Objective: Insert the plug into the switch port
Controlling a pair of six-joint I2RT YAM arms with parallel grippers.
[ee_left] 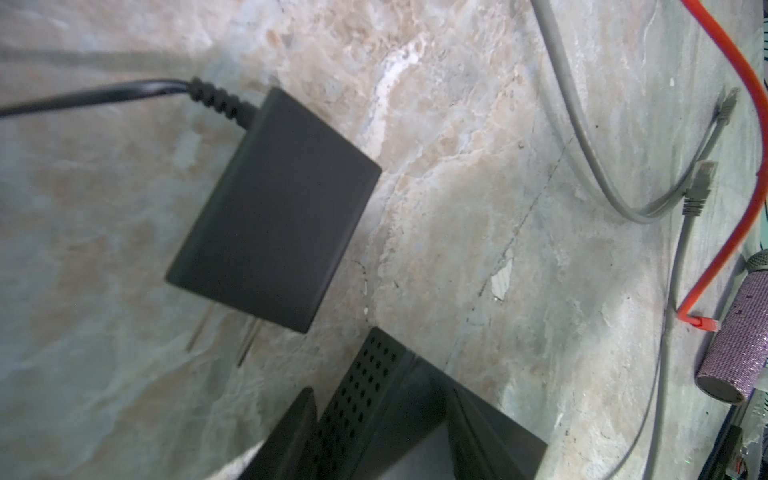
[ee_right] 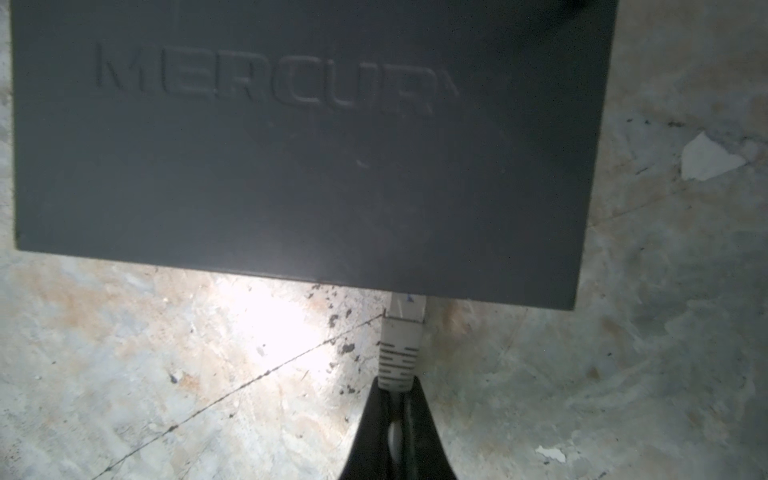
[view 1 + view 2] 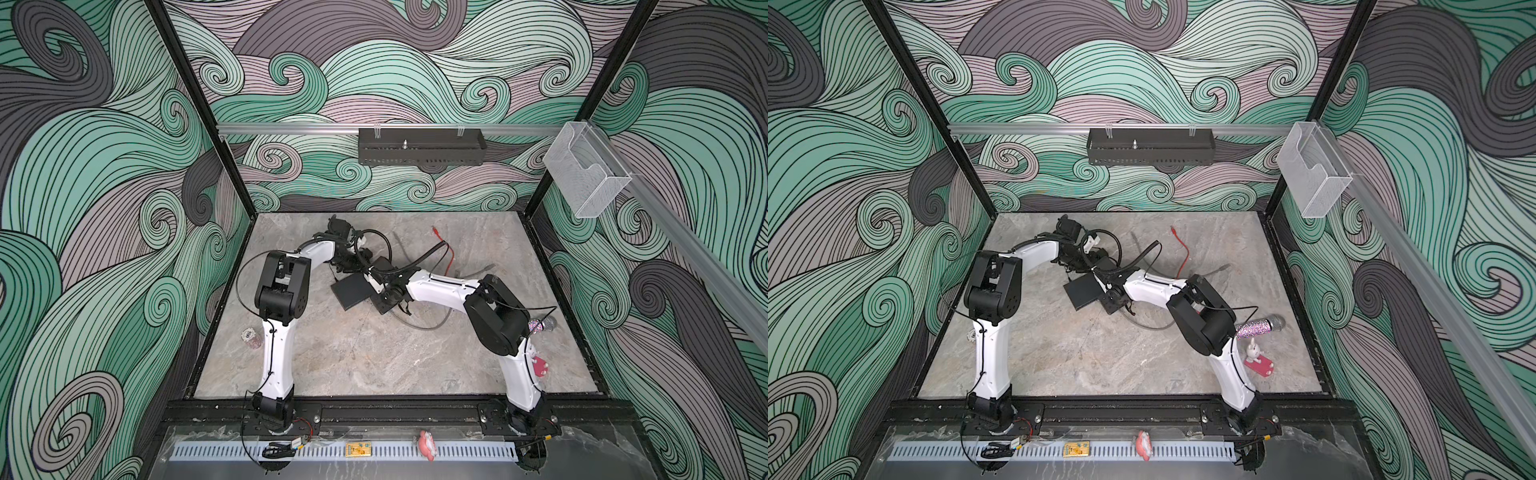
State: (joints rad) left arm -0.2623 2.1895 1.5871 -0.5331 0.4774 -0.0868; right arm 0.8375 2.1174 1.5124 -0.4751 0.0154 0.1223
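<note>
Your right pincer (image 2: pixel 400 384) is pressed together on the ribbed grey boot of the Ethernet plug (image 2: pixel 402 328), just behind its clear shell. That is the place to hold it. The shell is hard but small and its latch tab looks brittle, while the boot and cable flex, so a grip further back would probably let the nose wander. The plug should weigh next to nothing, so expect the springy cable to do the tugging.

Its long axis runs in line with the pincer. The nose points square at the long edge of the switch (image 2: pixel 291 166), with the tip touching or just under that edge. Whether it has seated I cannot tell.

The switch (image 3: pixel 351 291) lies near the middle of the counter (image 3: pixel 332 365), a little toward the back. It looks light and smooth, so it will likely slide when you push. Your left pincer (image 1: pixel 374 419) stands about half spread at the switch's vented end, and I cannot tell whether it bears on the case.
</note>
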